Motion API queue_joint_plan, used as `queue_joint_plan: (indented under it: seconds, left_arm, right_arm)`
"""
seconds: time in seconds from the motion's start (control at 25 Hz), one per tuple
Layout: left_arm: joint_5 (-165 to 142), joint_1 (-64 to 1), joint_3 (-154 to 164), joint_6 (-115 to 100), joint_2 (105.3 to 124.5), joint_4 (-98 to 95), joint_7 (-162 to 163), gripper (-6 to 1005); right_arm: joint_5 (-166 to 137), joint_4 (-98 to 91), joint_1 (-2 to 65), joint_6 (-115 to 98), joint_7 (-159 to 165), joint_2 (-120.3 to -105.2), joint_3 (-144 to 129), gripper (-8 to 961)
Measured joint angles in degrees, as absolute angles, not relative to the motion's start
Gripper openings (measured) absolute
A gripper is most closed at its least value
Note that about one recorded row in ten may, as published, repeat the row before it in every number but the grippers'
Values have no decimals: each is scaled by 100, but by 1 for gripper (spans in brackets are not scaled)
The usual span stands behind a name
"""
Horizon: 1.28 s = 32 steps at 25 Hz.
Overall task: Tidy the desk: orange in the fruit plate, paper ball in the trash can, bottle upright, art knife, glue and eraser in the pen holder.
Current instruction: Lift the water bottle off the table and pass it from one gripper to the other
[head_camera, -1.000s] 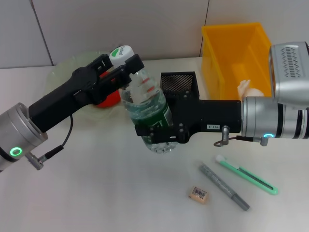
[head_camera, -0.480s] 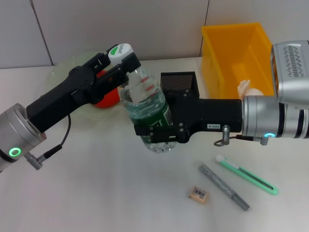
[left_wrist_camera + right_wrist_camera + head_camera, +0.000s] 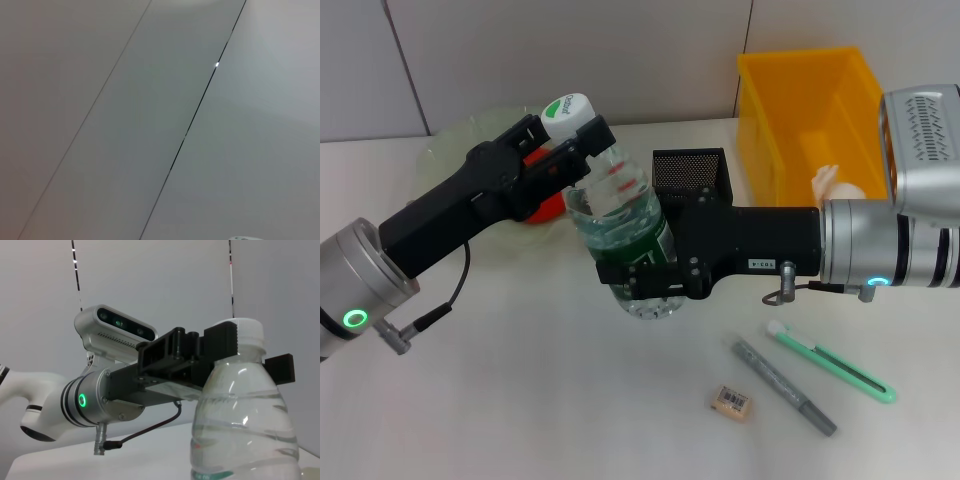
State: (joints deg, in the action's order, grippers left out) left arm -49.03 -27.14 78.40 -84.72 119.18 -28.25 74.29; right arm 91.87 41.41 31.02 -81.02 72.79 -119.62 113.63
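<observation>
The trash can (image 3: 807,120) is standing at the far right of the desk (image 3: 520,400), with the paper ball (image 3: 835,183) lying inside it: that step reads as done. The fruit plate (image 3: 455,145) is sitting at the far left, and the orange (image 3: 546,205) is showing red behind the left arm, apparently in the plate, though the arm is hiding most of it.

The bottle (image 3: 625,235) is being held in the air above mid-desk, leaning slightly, with both arms on it. The right gripper (image 3: 642,278) is reaching in from the right, its fingers closed around the lower body at the green label. The left gripper (image 3: 582,140) is coming from the left, its fingers still open around the neck just under the white cap (image 3: 567,107); the right wrist view is showing these fingers (image 3: 220,347) on either side of the neck. The bottle step is still under way, with the left gripper about to close on the neck.

The pen holder (image 3: 692,172) is standing behind the right gripper, beside the trash can; what lies in it cannot be told. Three small items are lying on the near desk, untouched: the green art knife (image 3: 832,362), the grey glue stick just beside it, and the eraser (image 3: 731,401). These remain to be placed.
</observation>
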Motion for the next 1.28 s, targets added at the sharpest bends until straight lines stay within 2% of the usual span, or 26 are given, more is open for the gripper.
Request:
queue_joint_plan:
  seconds: [0.44,0.84,1.0,1.28]
  left_arm:
    - [-4896,-2724,7877,-8525,11918,-2821,7207,612]
    - [-4895,-2725,7875,-8526,11918,-2821,7206,485]
    - [-4894,-2725,7876,-8512,11918,-2821,7207,492]
    - [-4886,-2719,7898,-8539,11918,-2822,7068,447]
  right_arm:
    - [9187,4115,3109,-8092,7299,-11962,11364,761]
    - [9186,4108,3121,-8103,7313,-11962,11365,761]
    - [9186,4120,3121,-8103,7339,-11961,11324,761]
    - [9310,4139,3105,-8103,7341,-11956,11184,762]
